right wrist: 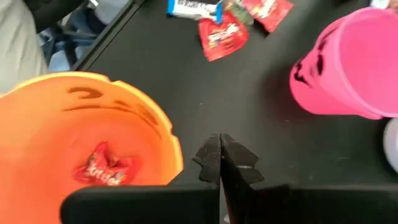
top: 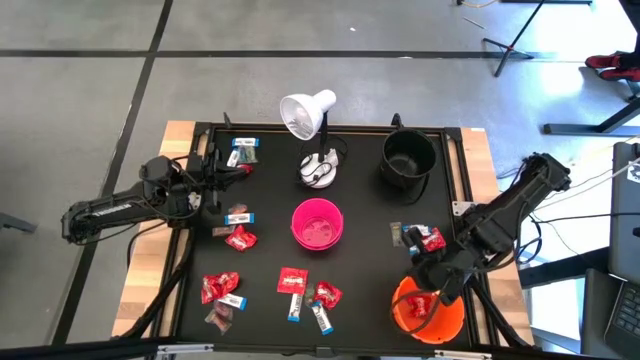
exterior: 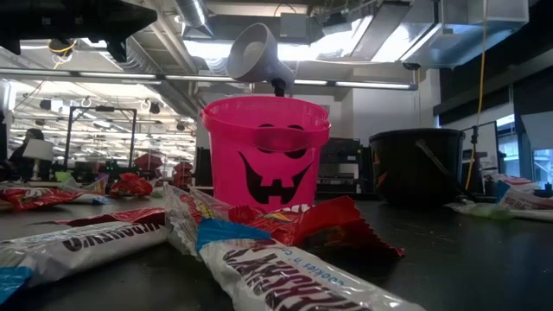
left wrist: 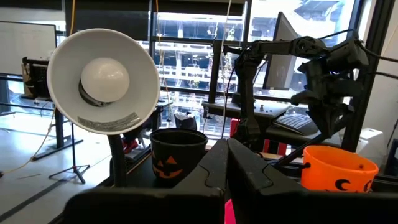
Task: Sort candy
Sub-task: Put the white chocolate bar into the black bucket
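Observation:
Candy lies loose on the black mat: red packets, white-and-blue bars, and some near the right edge. One red packet lies inside the orange bucket. My right gripper is shut with nothing in it. It hangs slanting down over the mat, just past the orange bucket's rim on the pink bucket's side. My left gripper is shut and holds nothing. It waits roughly level at the table's left, raised off the mat.
A white desk lamp stands at the far middle on its base. A black bucket sits far right. In the low view, bars and red packets lie in front of the pink bucket.

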Robot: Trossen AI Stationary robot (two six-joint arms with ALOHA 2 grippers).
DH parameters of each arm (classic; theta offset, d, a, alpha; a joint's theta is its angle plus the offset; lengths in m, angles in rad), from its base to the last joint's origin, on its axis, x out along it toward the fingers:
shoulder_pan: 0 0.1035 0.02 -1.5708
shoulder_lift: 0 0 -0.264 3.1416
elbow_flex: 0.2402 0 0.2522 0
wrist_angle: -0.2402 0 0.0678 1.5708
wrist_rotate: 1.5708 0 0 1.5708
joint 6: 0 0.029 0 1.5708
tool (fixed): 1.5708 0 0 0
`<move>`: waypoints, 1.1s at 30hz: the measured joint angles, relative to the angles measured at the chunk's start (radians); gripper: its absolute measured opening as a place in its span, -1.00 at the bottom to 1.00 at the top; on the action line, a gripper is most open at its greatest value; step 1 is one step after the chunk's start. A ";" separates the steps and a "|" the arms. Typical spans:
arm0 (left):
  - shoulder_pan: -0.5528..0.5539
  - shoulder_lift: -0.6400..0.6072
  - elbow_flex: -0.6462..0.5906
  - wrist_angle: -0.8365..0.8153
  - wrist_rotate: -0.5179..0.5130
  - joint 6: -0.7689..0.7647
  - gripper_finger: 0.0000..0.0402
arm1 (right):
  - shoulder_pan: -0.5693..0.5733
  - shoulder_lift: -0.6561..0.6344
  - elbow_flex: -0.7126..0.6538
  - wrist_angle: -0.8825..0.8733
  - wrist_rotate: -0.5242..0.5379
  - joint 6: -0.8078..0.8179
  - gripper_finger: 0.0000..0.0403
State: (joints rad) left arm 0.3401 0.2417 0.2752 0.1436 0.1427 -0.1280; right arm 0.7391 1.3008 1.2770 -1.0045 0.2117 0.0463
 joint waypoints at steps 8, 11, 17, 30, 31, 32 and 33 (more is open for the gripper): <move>0.000 0.000 0.000 0.000 0.000 0.000 -0.99 | -0.043 -0.013 0.000 0.121 0.060 -0.014 -0.99; 0.000 0.000 0.000 0.000 0.000 0.000 -0.99 | -0.077 -0.013 0.000 0.148 0.067 0.070 -0.99; 0.000 0.000 0.000 0.000 0.000 0.000 -0.99 | -0.182 -0.013 -0.001 0.078 0.076 0.426 -0.99; 0.000 0.000 0.000 0.000 0.000 0.000 -0.99 | -0.408 -0.013 -0.001 -0.156 -0.029 0.682 -0.99; 0.000 0.000 0.000 0.000 0.000 0.000 -0.99 | -0.416 -0.013 -0.001 -0.169 -0.018 0.683 -0.99; 0.000 0.000 0.000 0.000 0.000 0.000 -0.99 | -0.423 -0.013 -0.001 -0.181 -0.011 0.683 -0.99; 0.000 0.000 0.000 0.000 0.000 0.000 -0.99 | -0.429 -0.013 -0.001 -0.191 -0.006 0.682 -0.99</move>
State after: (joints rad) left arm 0.3401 0.2419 0.2755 0.1434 0.1427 -0.1280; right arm 0.3102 1.2877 1.2762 -1.1950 0.2060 0.7288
